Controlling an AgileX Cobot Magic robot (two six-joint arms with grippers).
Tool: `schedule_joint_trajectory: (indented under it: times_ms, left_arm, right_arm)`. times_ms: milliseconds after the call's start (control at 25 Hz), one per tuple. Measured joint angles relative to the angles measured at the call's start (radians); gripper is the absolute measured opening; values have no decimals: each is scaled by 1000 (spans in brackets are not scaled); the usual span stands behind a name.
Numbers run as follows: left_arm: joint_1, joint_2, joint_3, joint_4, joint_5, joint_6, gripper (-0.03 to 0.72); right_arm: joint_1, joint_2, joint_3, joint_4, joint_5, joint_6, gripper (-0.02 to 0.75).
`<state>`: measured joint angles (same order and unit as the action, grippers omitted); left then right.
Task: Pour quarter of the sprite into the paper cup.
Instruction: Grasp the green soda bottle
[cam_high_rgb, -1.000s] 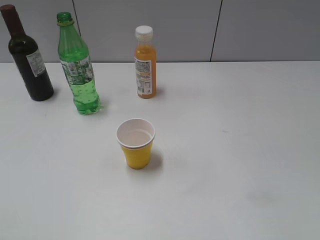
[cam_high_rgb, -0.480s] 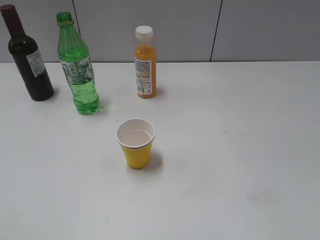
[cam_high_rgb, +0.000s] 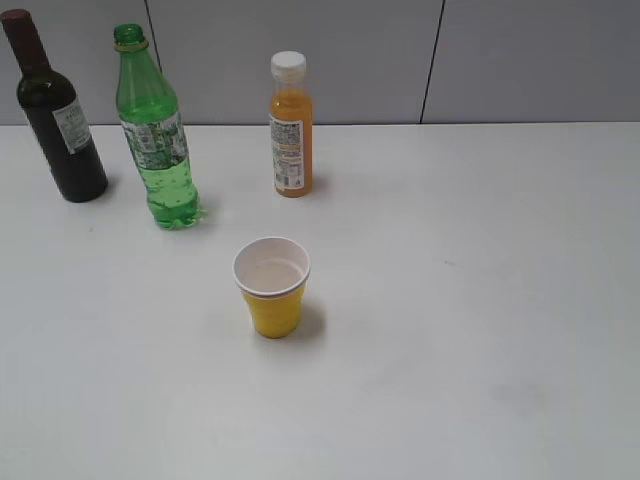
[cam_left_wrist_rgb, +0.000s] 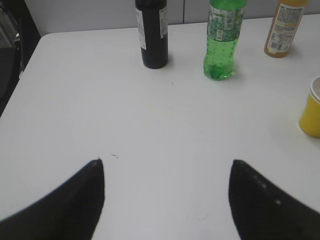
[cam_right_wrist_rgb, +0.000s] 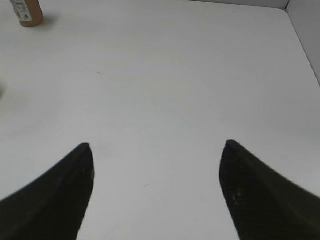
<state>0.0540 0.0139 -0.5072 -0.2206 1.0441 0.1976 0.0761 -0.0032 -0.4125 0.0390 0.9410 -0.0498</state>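
sprite (cam_left_wrist_rgb: 221, 37) top, cup (cam_left_wrist_rgb: 311, 114) cut off.

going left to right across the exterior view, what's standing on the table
dark wine bottle → sprite → paper cup → orange juice bottle

Exterior slants down; both wrist cameras skim the table (cam_high_rgb: 500, 300).
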Motion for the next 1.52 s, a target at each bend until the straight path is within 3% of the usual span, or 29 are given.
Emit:
schedule_joint_trajectory:
  times_ms: [680, 1080, 1520]
  left_arm:
    - [0, 46, -8, -38, -32, 0, 624]
    - [0, 200, -7, -58, -437, 20, 640]
    - [0, 434, 101, -106, -847, 20, 627]
  right_arm:
    - [0, 0, 0, 0, 0, 1, 592]
    - [0, 0, 0, 0, 0, 1, 592]
    - [0, 0, 0, 0, 0, 1, 592]
